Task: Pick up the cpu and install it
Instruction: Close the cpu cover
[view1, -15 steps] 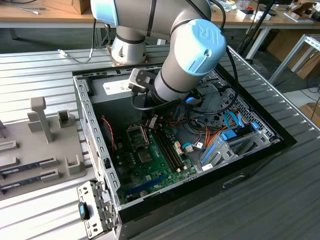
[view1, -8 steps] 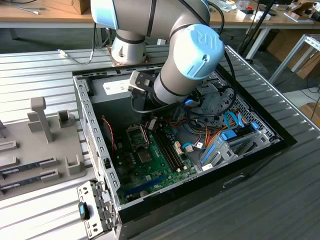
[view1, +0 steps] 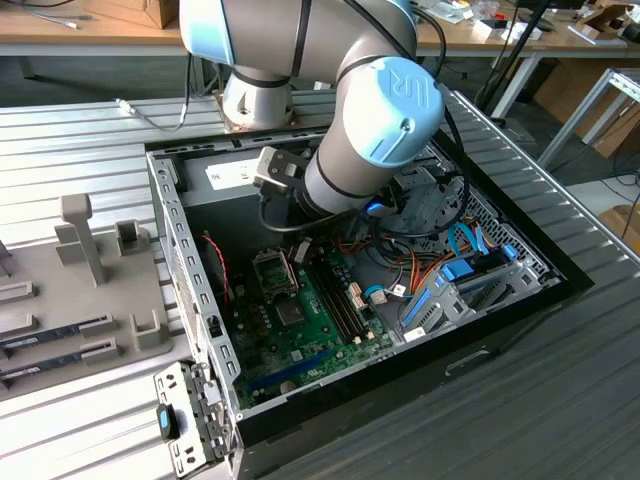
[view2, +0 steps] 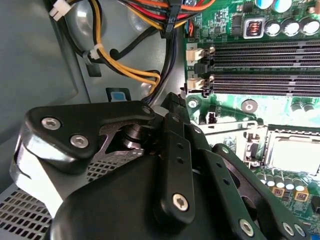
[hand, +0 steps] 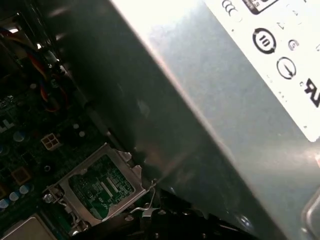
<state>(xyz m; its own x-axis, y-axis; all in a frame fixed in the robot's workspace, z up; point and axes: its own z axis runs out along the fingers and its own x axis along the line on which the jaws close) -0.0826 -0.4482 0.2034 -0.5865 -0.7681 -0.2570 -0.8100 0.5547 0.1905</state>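
Inside the open black metal computer case (view1: 190, 260) on the ribbed grey desk (view1: 80, 120), hangs over the green motherboard (view1: 300, 330): black hand (view1: 300, 248), fingers together. Lies seemingly in the metal-framed socket (view2: 260, 135): silvery square cpu (view2: 295, 150).

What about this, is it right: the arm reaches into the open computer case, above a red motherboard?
No. The arm reaches into the open computer case, but the motherboard is green, not red; the exterior view shows it.
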